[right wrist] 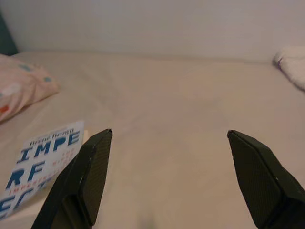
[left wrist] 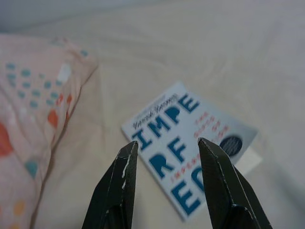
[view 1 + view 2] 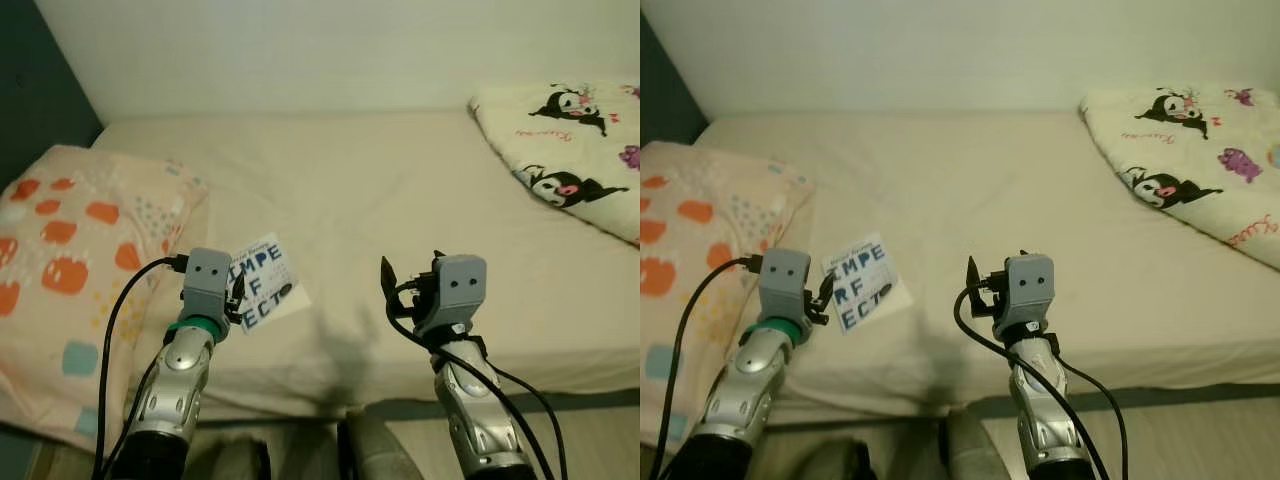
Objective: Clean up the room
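Observation:
A white book (image 3: pixel 268 283) with big blue letters lies flat on the beige bed (image 3: pixel 360 180), close to the bed's front edge and left of the middle. My left gripper (image 2: pixel 167 143) hovers above the bed, short of the book and to its left, open, with nothing between its fingers. In the left wrist view the book (image 2: pixel 188 138) lies right beyond the fingertips. My right gripper (image 1: pixel 169 132) hangs over bare sheet to the right of the book, wide open and holding nothing. The book's corner (image 1: pixel 40 160) shows beside its left finger.
A peach pillow (image 3: pixel 70 250) with orange and blue patches lies at the bed's left end, next to the book. A white blanket (image 3: pixel 570 150) with cartoon figures covers the far right. The bed's front edge (image 3: pixel 560 385) meets the floor below my arms.

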Robot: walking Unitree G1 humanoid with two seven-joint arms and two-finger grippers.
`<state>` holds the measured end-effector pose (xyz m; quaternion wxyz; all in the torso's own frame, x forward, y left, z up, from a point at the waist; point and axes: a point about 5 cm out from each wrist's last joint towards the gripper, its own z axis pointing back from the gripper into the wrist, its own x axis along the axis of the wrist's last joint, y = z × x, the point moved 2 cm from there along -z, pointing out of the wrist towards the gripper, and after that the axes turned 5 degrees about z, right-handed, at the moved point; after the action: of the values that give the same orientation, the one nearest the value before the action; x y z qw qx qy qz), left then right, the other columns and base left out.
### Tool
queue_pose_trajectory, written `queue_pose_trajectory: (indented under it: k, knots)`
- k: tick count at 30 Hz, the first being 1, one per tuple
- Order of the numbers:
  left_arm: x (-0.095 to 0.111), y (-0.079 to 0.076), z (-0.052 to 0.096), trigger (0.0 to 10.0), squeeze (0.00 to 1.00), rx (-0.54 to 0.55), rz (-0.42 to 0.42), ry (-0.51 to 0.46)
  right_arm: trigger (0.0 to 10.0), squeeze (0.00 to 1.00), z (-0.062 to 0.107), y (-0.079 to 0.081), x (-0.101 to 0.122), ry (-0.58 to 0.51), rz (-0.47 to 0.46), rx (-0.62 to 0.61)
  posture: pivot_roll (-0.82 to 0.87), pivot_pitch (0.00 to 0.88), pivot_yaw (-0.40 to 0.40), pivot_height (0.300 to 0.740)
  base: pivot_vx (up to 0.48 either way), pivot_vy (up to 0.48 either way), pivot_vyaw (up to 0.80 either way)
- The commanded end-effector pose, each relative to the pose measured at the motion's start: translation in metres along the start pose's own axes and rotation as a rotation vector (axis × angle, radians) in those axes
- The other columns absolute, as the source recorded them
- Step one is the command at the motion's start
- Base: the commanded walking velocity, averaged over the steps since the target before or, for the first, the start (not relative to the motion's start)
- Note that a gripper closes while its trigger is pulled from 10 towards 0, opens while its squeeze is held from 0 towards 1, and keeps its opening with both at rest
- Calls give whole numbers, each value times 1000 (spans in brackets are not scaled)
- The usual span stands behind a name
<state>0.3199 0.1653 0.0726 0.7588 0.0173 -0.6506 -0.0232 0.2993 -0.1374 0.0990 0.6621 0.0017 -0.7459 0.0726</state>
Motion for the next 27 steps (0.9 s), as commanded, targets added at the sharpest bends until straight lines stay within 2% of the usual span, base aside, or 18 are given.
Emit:
queue_pose_trajectory:
  k: [1, 15, 17, 22, 23, 24, 26, 27]
  knots:
    - [-6, 2, 2, 10000, 0, 5, -5, 19, 10000, 0, 2, 2, -4, 16, -7, 0, -167, 20, 58, 636, 0, 0, 0]
    - [-5, 3, -3, 10000, 0, 21, -23, 39, 10000, 0, 4, 3, -4, 16, -12, -3, -167, 32, 65, 636, 0, 0, 0]
    - [-2, 3, -12, 10000, 0, 47, -11, 72, 10000, 0, 6, 5, -3, 15, -17, 1, -165, 56, 68, 636, 0, 0, 0]
    - [5, 4, -20, 10000, 0, 67, -18, 72, 10000, 0, 8, 8, -1, 9, -24, 7, -162, 81, 68, 636, 0, 0, 0]
    - [17, 3, -31, 10000, 0, 86, -227, 20, 10000, 0, 10, 10, 4, 0, -33, 12, -158, 122, 64, 636, 0, 0, 0]
    - [17, 3, -31, 10000, 0, 86, -227, 20, 10000, 0, 10, 10, 4, 0, -33, 12, -158, 122, 64, 636, 0, 0, 0]
    - [26, -1, -39, 10000, 0, 74, -420, -32, 10000, 0, 11, 11, 7, -6, -38, 19, -157, 137, 62, 636, 0, 0, 0]
    - [26, -4, -42, 10000, 0, 57, -471, -34, 10000, 0, 11, 12, 9, -10, -39, 23, -159, 142, 62, 636, 0, 0, 0]
